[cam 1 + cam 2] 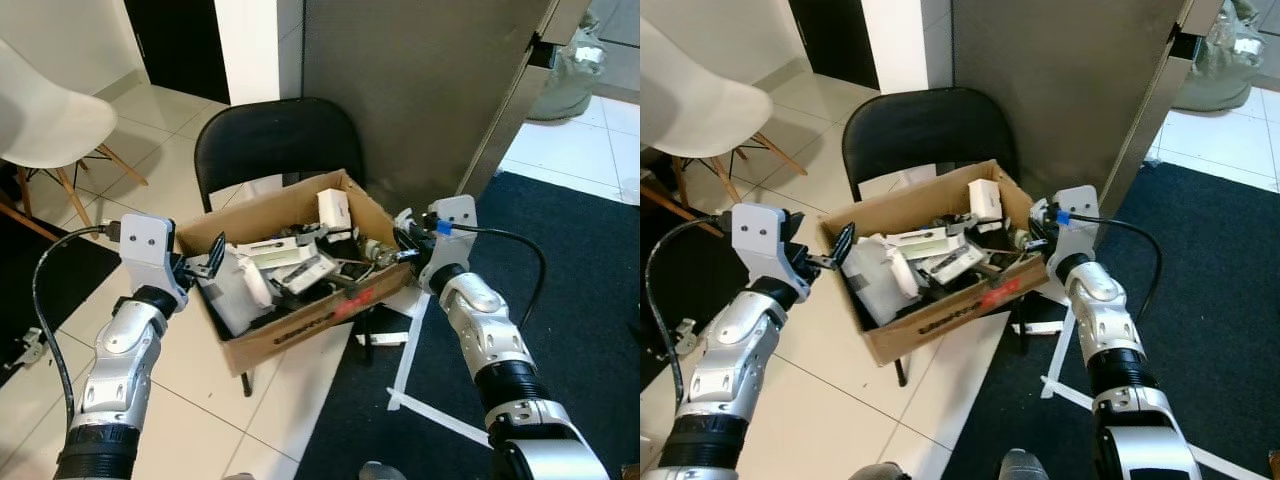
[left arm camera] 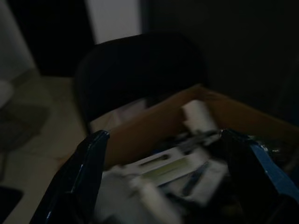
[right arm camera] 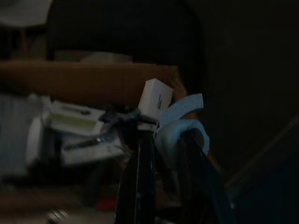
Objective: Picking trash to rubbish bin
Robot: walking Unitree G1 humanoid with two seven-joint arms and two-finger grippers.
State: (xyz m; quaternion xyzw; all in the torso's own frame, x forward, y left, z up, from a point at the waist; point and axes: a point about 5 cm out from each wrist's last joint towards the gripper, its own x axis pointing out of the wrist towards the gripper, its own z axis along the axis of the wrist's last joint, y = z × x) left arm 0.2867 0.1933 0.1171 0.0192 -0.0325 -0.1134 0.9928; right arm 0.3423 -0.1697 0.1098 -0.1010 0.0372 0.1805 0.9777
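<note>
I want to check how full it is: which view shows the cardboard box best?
The left eye view: the whole cardboard box sits on the black chair, packed with trash. The right eye view nearly matches it. Both wrist views are dark, showing just part of the box's walls and contents.

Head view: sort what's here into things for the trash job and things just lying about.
For the job:
cardboard box on the black chair, full of trash
small white box among the trash
left gripper, open at the box's left wall
right gripper, at its right wall

Lying about:
white chair
dark rug
white strips on the rug
</note>
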